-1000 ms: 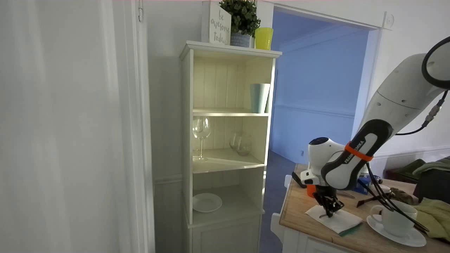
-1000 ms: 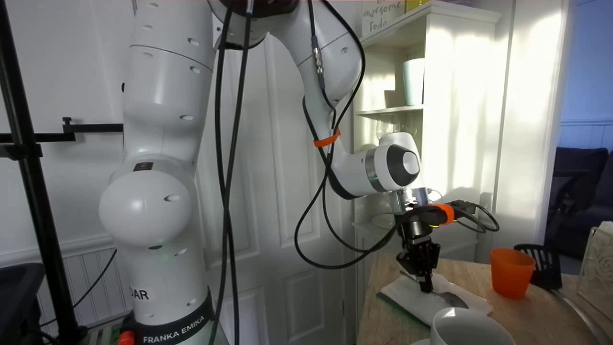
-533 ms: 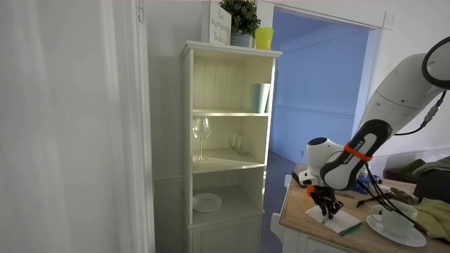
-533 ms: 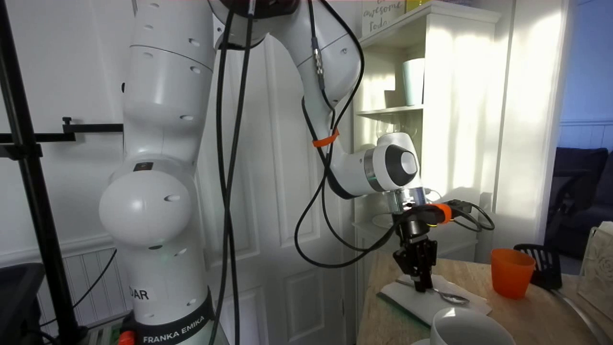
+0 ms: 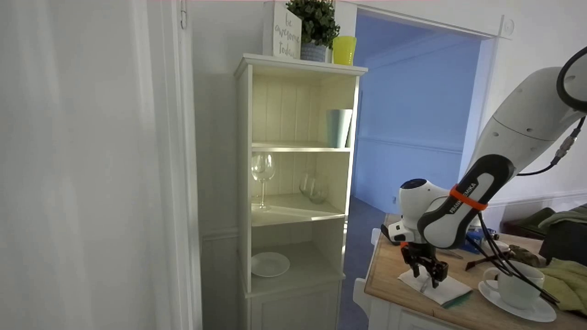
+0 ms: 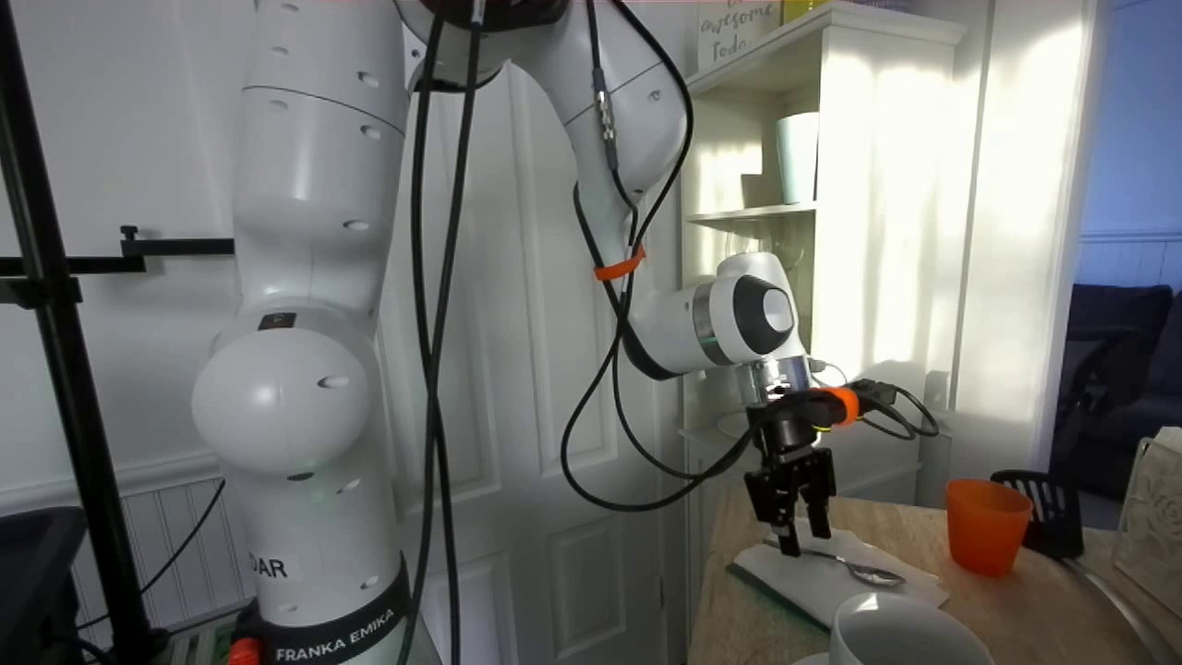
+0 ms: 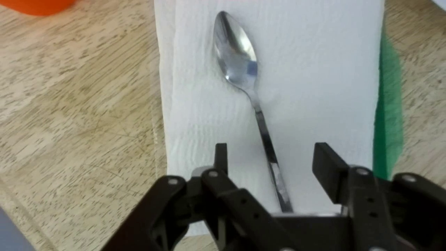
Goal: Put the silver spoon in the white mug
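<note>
Lying on a white paper napkin (image 7: 313, 104), the silver teaspoon (image 7: 259, 116) shows between the parted jaws of the gripper (image 7: 271, 162); in an exterior view, the white mug (image 5: 511, 293) (on its saucer (image 5: 542, 314)) stands right of the napkin.

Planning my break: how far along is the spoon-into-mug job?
Done: reaching the silver spoon; its handle shows between the open jaws. In hand, probably: the grasp, as the spoon lies ungripped on the white napkin. Left: lifting it and placing it in the white mug on its saucer.
</note>
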### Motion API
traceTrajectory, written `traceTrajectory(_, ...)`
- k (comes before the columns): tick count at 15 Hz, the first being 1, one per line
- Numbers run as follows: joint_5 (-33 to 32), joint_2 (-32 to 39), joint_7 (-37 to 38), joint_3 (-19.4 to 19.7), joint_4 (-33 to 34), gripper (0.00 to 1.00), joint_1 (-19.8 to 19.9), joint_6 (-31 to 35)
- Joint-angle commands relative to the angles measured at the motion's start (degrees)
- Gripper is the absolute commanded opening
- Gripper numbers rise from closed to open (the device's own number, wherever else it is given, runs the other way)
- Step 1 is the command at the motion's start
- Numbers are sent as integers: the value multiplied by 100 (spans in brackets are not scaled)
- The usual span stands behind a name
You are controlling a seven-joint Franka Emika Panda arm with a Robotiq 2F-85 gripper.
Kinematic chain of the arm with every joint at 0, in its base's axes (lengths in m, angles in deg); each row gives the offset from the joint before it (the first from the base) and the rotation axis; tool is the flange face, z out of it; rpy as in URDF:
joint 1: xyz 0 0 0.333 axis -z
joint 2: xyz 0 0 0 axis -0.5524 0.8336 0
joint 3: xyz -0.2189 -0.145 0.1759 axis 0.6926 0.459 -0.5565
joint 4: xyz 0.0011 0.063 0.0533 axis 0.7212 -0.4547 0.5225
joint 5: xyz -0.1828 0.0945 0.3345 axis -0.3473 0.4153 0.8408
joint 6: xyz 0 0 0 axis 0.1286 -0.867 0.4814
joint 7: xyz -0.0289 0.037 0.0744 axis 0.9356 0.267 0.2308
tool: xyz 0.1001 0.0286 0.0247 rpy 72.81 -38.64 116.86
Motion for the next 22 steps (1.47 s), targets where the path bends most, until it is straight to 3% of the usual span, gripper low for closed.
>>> traceTrajectory(1,-89,-281,-81,15,-239,49,14,112)
traceTrajectory(2,-109,-291,-81,22,-244,48,14,101)
traceTrajectory(5,-172,-315,-70,40,-269,32,10,77)
traceTrajectory(9,-200,-275,-101,55,-254,36,26,63)
traceTrajectory(14,-245,-255,-153,93,-218,29,45,61)
traceTrajectory(22,-425,-157,-144,167,-130,26,47,139)
